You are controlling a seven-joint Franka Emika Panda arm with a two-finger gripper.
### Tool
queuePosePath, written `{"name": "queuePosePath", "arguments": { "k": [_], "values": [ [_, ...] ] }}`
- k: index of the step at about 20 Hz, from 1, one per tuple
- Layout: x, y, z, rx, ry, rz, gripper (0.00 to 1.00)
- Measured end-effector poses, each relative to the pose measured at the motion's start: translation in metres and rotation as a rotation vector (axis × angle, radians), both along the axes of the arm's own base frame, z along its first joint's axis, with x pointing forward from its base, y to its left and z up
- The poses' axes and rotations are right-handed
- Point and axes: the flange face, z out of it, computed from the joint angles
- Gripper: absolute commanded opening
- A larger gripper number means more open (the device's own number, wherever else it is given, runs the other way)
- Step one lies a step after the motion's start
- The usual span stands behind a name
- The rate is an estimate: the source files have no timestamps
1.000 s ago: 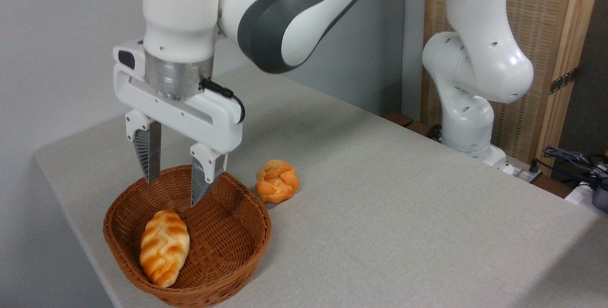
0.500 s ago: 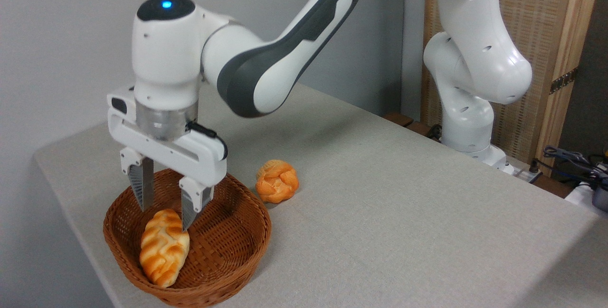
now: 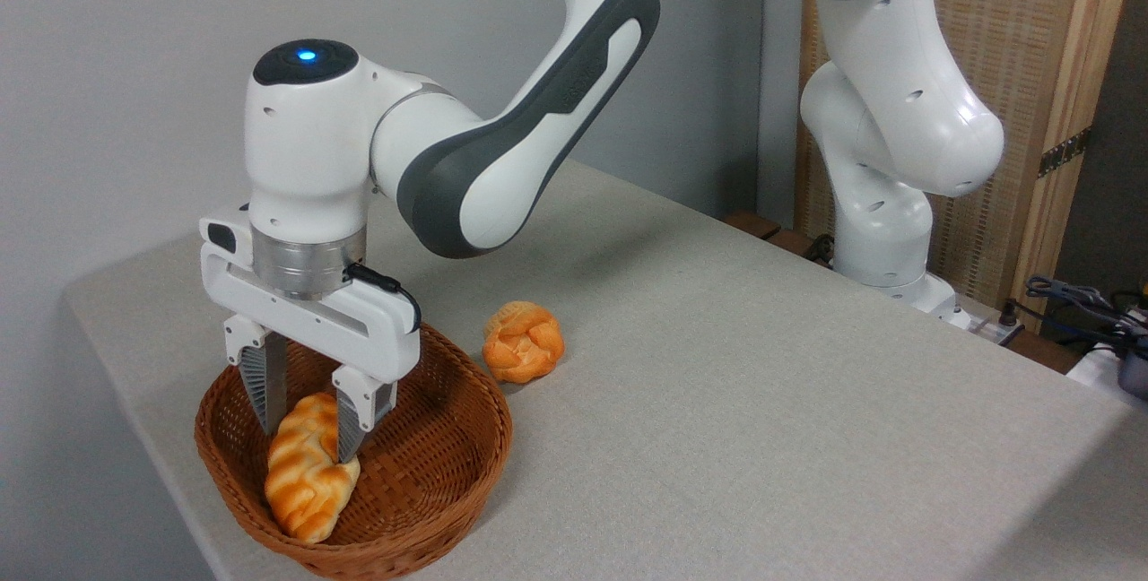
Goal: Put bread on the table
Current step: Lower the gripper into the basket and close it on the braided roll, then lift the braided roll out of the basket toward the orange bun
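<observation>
Fixed camera, single view.

Item: my end effector [image 3: 303,437]. Pointing straight down into the wicker basket [image 3: 430,491], its two fingers spread apart to either side of the upper end of the bread [image 3: 307,473]. The left finger [image 3: 263,384] stands at the loaf's upper left edge; the right finger [image 3: 354,415] crosses in front of its upper right side. Whether the pads already press on the crust I cannot tell; the gap between them is about the loaf's width. Nothing is lifted.

Item: the bread. Elongated, golden-brown with a pale braided pattern, lying on the basket floor in the left half, its long axis running from under my fingers toward the near rim. The lower pointed end sits close to the basket's front wall, clear of my fingers.

Item: wicker basket. Brown, round, resting on the bench [image 3: 717,402] near its front left corner.

Item: round orange bun [image 3: 523,342]. On the bench just behind and to the right of the basket, apart from my fingers.

Item: my arm [image 3: 502,160]. White and grey, reaching in from the base at the right rear.
</observation>
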Motion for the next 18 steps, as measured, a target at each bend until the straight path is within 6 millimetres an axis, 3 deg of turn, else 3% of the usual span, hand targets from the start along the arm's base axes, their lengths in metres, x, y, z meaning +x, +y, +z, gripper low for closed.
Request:
{"name": "queuePosePath", "arguments": {
  "k": [1, 2, 3, 5, 6, 18],
  "values": [
    [0.0, -0.001, -0.001, 0.018, -0.002, -0.013, 0.54],
    [-0.001, -0.004, -0.002, 0.037, -0.003, -0.027, 0.44],
    [-0.001, -0.005, -0.003, 0.047, -0.003, -0.035, 0.26],
    [-0.001, -0.01, -0.005, 0.069, -0.004, -0.055, 0.09],
    [-0.002, -0.013, -0.006, 0.076, -0.004, -0.063, 0.06],
    [-0.002, -0.01, -0.003, 0.089, -0.007, -0.067, 0.05]
  ]
}}
